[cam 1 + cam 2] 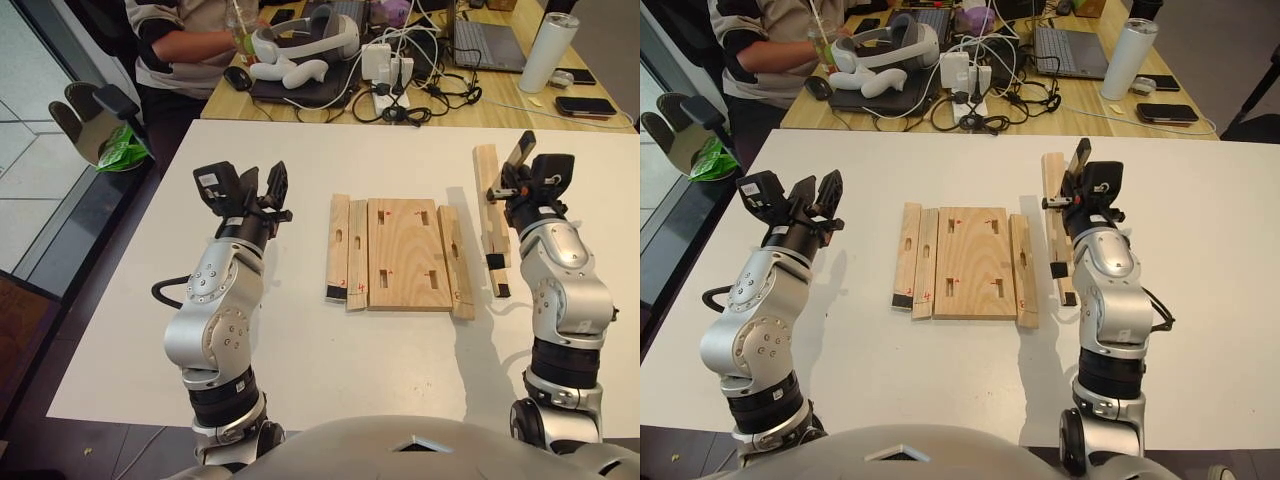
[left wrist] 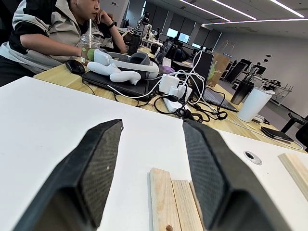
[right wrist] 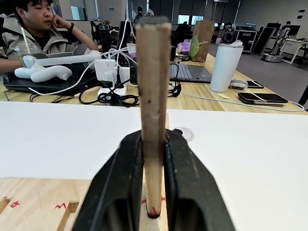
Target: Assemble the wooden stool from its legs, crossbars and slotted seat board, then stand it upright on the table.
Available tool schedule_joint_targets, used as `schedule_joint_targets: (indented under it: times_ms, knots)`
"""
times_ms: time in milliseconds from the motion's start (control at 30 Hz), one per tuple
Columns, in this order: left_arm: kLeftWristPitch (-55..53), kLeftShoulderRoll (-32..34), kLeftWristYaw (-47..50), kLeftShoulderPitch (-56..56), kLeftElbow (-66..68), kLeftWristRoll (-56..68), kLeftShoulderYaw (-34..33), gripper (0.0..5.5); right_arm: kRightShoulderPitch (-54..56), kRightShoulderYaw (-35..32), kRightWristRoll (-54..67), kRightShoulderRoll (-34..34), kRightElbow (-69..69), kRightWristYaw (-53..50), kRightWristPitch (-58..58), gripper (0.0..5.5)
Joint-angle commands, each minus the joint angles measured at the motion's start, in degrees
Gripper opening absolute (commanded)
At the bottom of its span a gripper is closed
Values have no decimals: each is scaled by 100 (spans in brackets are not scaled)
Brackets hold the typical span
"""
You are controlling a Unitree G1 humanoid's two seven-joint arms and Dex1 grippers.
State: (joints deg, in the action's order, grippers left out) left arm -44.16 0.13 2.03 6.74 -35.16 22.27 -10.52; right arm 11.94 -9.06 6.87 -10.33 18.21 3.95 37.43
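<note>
The slotted seat board (image 1: pixel 408 253) lies flat mid-table. Two wooden bars (image 1: pixel 338 247) lie side by side against its left edge, and one slotted bar (image 1: pixel 455 262) lies along its right edge. Further right, one longer piece lies on the table beside my right gripper. My right gripper (image 1: pixel 519 180) is shut on a thin wooden bar (image 3: pixel 153 86), which stands upright between the fingers (image 3: pixel 126 168). My left gripper (image 1: pixel 255 190) hovers left of the parts, part open and holding nothing.
Behind the white table (image 1: pixel 300 340) stands a wooden desk (image 1: pixel 500 95) with a headset (image 1: pixel 300 45), cables, a laptop, a white tumbler (image 1: pixel 548 50) and phones. A person sits at its far left. There is free room at the table's front and far left.
</note>
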Motion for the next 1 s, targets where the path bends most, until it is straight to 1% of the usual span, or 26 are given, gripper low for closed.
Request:
schedule_joint_targets:
  times_ms: [33, 133, 433, 767, 833, 933, 1000]
  knots:
    - [17, 61, 7, 41, 45, 11, 22, 231, -410, 11, -7, -35, -339, 141, -323, 40]
    - [6, 63, 3, 39, 33, 21, 28, 231, -713, -56, -42, -154, -781, 282, -639, 40]
    - [-24, 121, -39, 194, 107, 21, 100, 231, 61, 0, 8, -63, -1359, 267, -1546, 40]
    - [-76, 164, -21, 193, 53, 92, 118, 231, 252, 28, 28, 202, -2133, 297, -2698, 40]
    - [-84, 166, -14, 188, 48, 113, 132, 231, 178, 79, -58, 173, -2729, 378, -2973, 40]
    - [-121, 189, -41, 191, 53, 161, 165, 231, 17, 210, -194, -24, -4376, 680, -2951, 40]
    - [-152, 213, -68, 212, 59, 191, 175, 231, -38, 172, -216, -129, -5010, 760, -3237, 40]
